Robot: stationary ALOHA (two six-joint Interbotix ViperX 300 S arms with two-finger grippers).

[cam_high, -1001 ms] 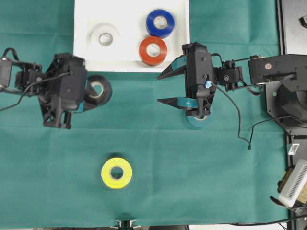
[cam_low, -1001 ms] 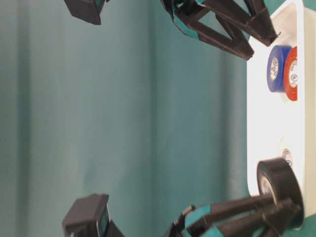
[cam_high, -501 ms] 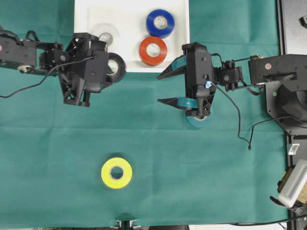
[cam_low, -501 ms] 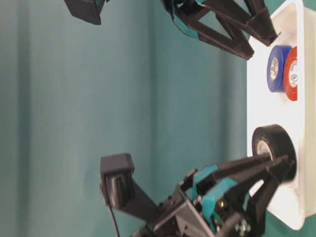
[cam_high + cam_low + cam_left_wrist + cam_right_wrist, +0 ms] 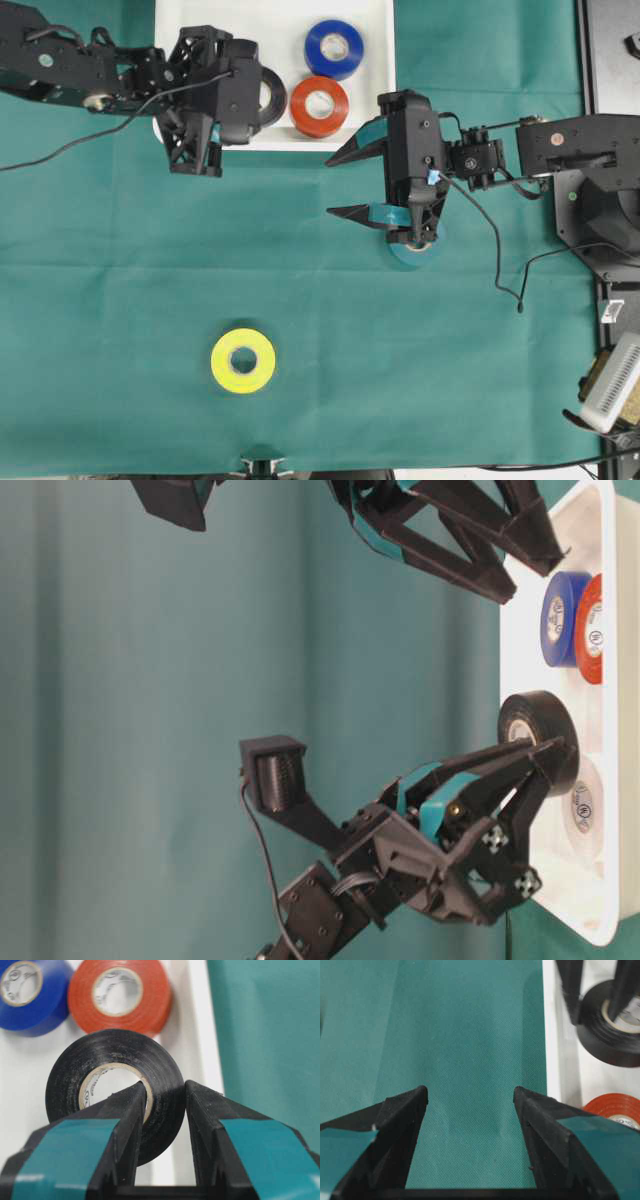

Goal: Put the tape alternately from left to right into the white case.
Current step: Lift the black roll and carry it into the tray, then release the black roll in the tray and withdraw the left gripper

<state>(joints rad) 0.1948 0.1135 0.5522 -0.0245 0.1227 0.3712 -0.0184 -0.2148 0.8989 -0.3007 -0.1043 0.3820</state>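
Green cloth over counter (image 5: pixel 120 300). White case (image 5: pixel 370 35) at top edge holds blue roll (image 5: pixel 334 48) and red roll (image 5: pixel 319 106), touching; white roll (image 5: pixel 582 805) visible in table-level view. Left pincer (image 5: pixel 165 1105) clamped on black roll (image 5: pixel 115 1085) wall, one finger through core, roll held over case beside red. Right pincer (image 5: pixel 342 184) spread wide, holding nothing, over cloth. Teal roll (image 5: pixel 412 251) under right wrist. Yellow roll (image 5: pixel 243 360) alone on cloth, well apart. Core print too small to read.

Both arms matte black, angular brackets. Left gripper (image 5: pixel 165 1097) and right gripper (image 5: pixel 347 184): pointed black fingers with teal bands. Thin black cables.
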